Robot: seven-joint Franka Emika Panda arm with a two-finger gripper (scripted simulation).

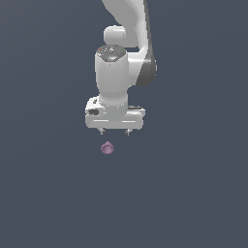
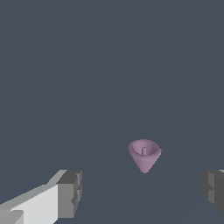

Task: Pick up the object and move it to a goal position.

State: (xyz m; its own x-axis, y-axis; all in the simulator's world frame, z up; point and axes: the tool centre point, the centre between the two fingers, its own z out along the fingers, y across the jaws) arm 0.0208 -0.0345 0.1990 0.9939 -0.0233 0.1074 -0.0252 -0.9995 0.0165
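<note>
Fingers (image 2: pixel 69 192) frame the wrist view's near edge, set wide apart with nothing between them; the gripper (image 1: pixel 115 131) hangs pointing down, spread, judged ready to descend for a grasp; the object (image 1: pixel 107 148), a small mauve blob, lies just below the fingertips and a little toward the exterior view's left, clear of both pads; in the wrist view the object (image 2: pixel 144 155) looks cone-like; one finger is cut off at the frame edge; no goal marker shows; the surface is featureless, so contact with it is hard to judge.
</note>
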